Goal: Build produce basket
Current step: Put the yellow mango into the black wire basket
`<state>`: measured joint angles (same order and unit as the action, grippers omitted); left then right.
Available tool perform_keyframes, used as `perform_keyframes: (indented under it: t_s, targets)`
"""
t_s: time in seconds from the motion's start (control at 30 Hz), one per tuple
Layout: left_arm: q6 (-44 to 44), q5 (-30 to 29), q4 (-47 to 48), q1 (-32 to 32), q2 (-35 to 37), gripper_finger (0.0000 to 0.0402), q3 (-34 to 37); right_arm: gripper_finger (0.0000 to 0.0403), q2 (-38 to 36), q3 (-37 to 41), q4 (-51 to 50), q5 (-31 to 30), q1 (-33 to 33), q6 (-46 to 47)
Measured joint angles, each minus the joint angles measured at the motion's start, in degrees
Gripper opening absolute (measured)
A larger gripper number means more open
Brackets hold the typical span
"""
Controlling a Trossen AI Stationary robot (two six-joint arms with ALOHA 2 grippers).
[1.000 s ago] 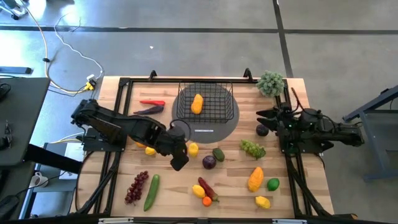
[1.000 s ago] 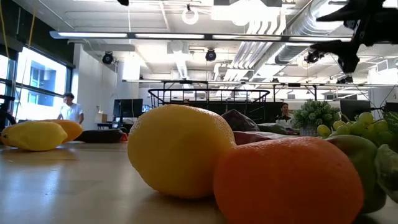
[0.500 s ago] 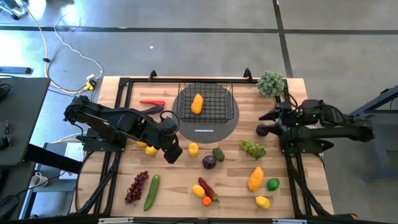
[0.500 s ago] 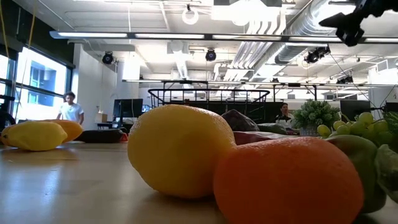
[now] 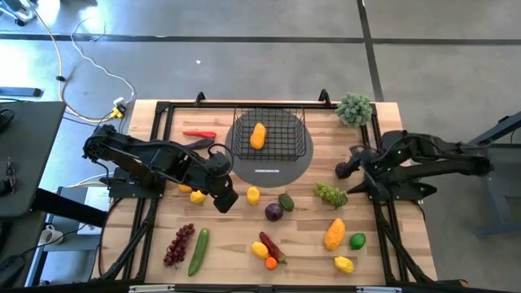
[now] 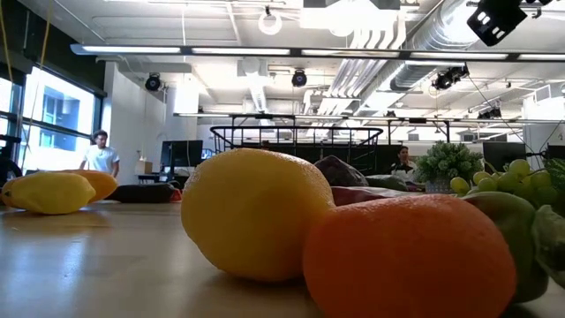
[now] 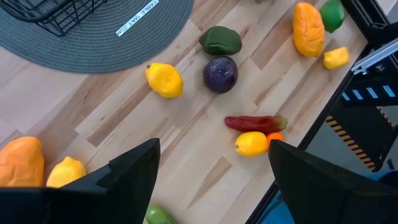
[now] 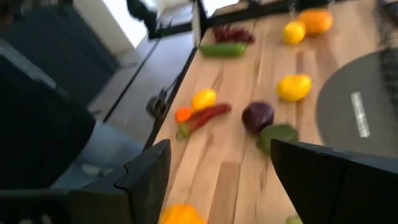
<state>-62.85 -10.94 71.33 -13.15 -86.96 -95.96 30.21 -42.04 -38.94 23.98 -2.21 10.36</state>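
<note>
Hiding basket [image 6: 296,141] base, lemon [image 6: 256,212] foreground

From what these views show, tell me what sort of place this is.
Probably a robotics lab in an open industrial workspace: exposed ceiling ducts, a wooden table flanked by mounted arms, loose cables on concrete floor.

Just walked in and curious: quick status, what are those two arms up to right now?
Left tool open, empty, over the table near a lemon. Right tool open, empty, by the grapes. Basket holds one orange fruit. Path clear.
</note>
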Motion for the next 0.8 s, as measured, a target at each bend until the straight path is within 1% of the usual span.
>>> perform_keyframes:
  t_s: [0.13, 0.33, 0.63, 0.8]
  targets:
    - [0.02, -0.31, 0.01, -0.01, 0.00, 0.0290, 0.00, 0.0256, 2.78, 0.00, -0.71, -1.62, -4.67, -0.40]
    - [0.02, -0.42, 0.00, 0.00, 0.00, 0.0290, 0.00, 0.0256, 8.19, 0.00, -0.71, -5.75, -12.37, -0.31]
    - [1.37, -0.01, -0.02, -0.02, -0.04, 0.0290, 0.00, 0.0256, 18.54, 0.00, -0.74, -12.67, -24.79, -0.71]
    - [1.97, -0.02, -0.03, -0.01, -0.04, 0.0290, 0.00, 0.0256, 24.96, 0.00, -0.69, -14.90, -29.66, -3.48]
